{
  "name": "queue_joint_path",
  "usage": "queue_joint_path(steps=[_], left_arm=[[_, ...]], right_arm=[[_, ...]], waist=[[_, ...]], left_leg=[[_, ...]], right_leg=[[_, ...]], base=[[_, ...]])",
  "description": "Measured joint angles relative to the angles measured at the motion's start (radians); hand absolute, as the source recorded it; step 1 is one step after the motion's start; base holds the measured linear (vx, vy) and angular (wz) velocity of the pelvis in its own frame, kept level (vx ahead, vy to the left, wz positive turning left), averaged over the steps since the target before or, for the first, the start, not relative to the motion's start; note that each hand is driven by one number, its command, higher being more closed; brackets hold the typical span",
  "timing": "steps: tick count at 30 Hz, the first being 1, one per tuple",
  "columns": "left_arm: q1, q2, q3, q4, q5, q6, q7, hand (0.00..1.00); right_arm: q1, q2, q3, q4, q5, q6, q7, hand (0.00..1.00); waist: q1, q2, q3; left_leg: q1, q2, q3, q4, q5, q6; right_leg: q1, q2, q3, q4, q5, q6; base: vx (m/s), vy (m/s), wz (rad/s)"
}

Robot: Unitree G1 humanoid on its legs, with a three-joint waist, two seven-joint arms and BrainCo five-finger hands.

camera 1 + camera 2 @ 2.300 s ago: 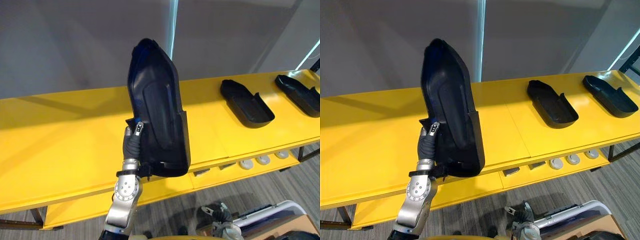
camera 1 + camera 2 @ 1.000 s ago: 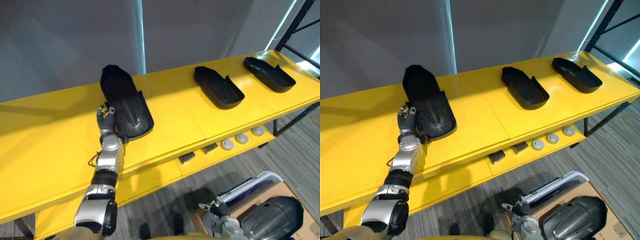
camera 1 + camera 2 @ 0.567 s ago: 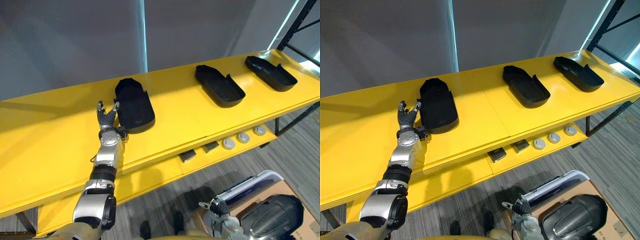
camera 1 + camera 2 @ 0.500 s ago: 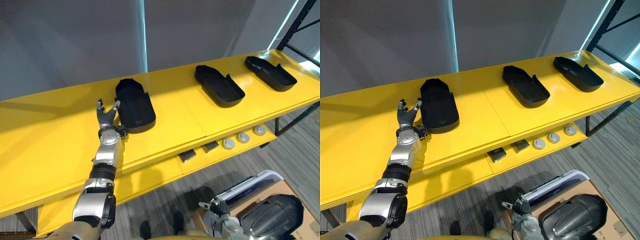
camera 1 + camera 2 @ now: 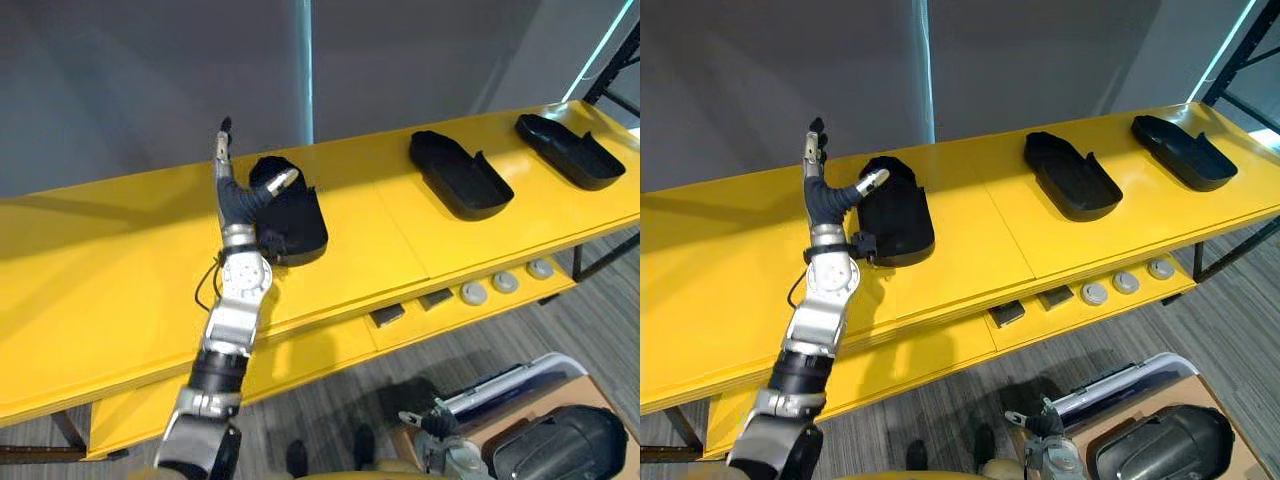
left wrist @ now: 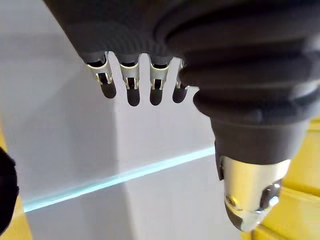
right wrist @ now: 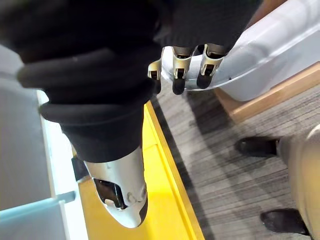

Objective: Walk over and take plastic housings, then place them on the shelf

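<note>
Separately, three plastic housings (image 5: 288, 222) lie on the shelf (image 5: 120, 260).

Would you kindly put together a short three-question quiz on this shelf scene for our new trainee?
1. True or false: the left hand is curled round the nearest housing.
2. How many black housings lie on the yellow shelf? A two; B three; C five.
3. Fill in: by the robot's own sides, the nearest housing is the ____most of the row.
Key: 1 false, the hand's fingers are straight and it holds nothing; 2 B; 3 left.
</note>
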Motion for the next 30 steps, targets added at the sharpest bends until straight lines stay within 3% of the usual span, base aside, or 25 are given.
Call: queue_joint_path(steps=[1,7,11,24,30], left_arm=[[0.023,-0.004,-0.013,-0.008,0.010,-0.002,-0.004,1.00],[0.200,-0.005,-0.082,-0.047,0.136,-0.036,-0.051,1.00],[0.276,-0.005,-0.146,-0.010,0.174,-0.051,-0.111,1.00],[0.162,0.017,-0.170,0.291,0.209,-0.039,-0.134,1.00],[0.077,0.030,-0.168,0.378,0.208,-0.014,-0.131,1.00]], right_arm=[[0.006,0.001,0.000,0.000,0.000,-0.001,0.000,0.00],[0.030,0.008,0.001,-0.003,0.001,-0.011,0.000,0.00],[0.035,0.010,0.002,-0.005,-0.001,-0.012,0.000,0.00],[0.017,0.016,0.008,-0.004,-0.007,-0.011,0.000,0.00],[0.004,0.016,0.007,-0.004,-0.024,-0.011,0.001,0.00]], waist=[[0.002,0.000,0.000],[0.009,-0.001,-0.001],[0.031,-0.006,-0.008],[0.024,-0.019,-0.022],[0.000,-0.019,-0.022]], left_leg=[[0.000,0.000,-0.003,0.000,0.000,0.000],[0.005,0.004,0.000,-0.005,0.001,-0.001],[0.015,0.007,0.025,-0.005,0.000,-0.001],[-0.005,0.007,0.040,-0.005,0.000,-0.001],[-0.003,0.007,0.049,-0.005,0.000,-0.001]], right_leg=[[0.001,0.000,-0.003,0.000,-0.001,0.000],[0.004,0.002,-0.006,0.005,-0.011,0.011],[0.010,0.006,0.013,0.000,-0.011,0.012],[-0.015,0.006,0.020,-0.004,-0.011,0.012],[-0.017,0.006,0.030,-0.004,-0.010,0.012]], base=[[-0.05,0.022,0.15],[-0.03,0.012,0.01],[0.00,0.010,-0.13],[0.01,0.008,-0.02],[0.01,0.011,-0.04]])
